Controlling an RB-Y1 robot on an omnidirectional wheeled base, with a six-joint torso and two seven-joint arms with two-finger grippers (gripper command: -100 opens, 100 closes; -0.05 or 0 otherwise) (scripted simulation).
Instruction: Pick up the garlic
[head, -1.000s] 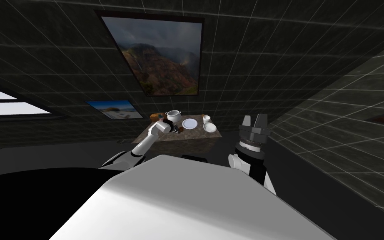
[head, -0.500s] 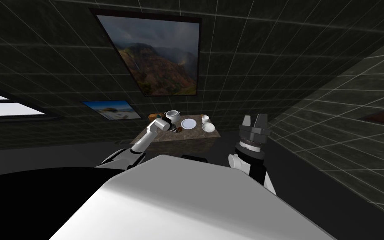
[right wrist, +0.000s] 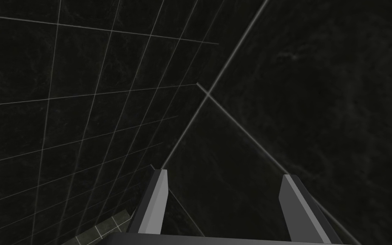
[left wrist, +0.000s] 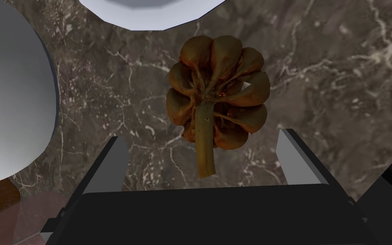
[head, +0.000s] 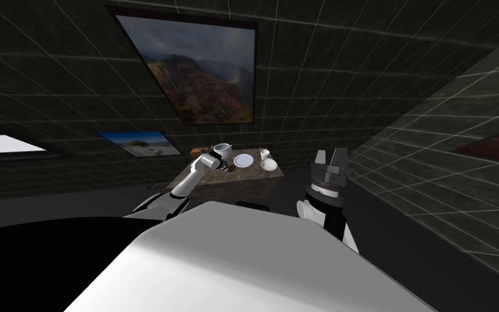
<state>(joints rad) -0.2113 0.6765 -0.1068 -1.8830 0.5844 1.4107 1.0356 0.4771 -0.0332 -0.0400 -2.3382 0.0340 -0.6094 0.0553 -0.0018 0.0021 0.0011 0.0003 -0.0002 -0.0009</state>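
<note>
Head view showed the left arm stretched forward over a brown marbled surface [head: 254, 174], its left hand [head: 225, 166] just beside the small brown garlic [head: 232, 168], which lay near the middle of the surface's front half. A white pot [head: 222, 150] stood just behind the hand, a white plate [head: 243, 160] lay to the garlic's right, and a bowl [head: 268, 164] and a cup [head: 264, 153] stood further right. The right hand [head: 330, 158] was held up close to the body, well apart from the surface. Left wrist view looked down on the garlic [left wrist: 218, 91] lying on the marbled surface, between the pot and the plate's rim and touching neither. Its long axis ran crosswise to the line joining the two fingers [left wrist: 110, 170]: the stem end pointed toward the hand's dark body, and the fan of cloves pointed away toward the plate. The left hand [left wrist: 201, 140] was spread wide, with the stem's tip lying midway in the gap and neither finger touching the garlic. Right wrist view showed the right hand [right wrist: 224, 175] also spread wide, with nothing between its fingers.
</note>
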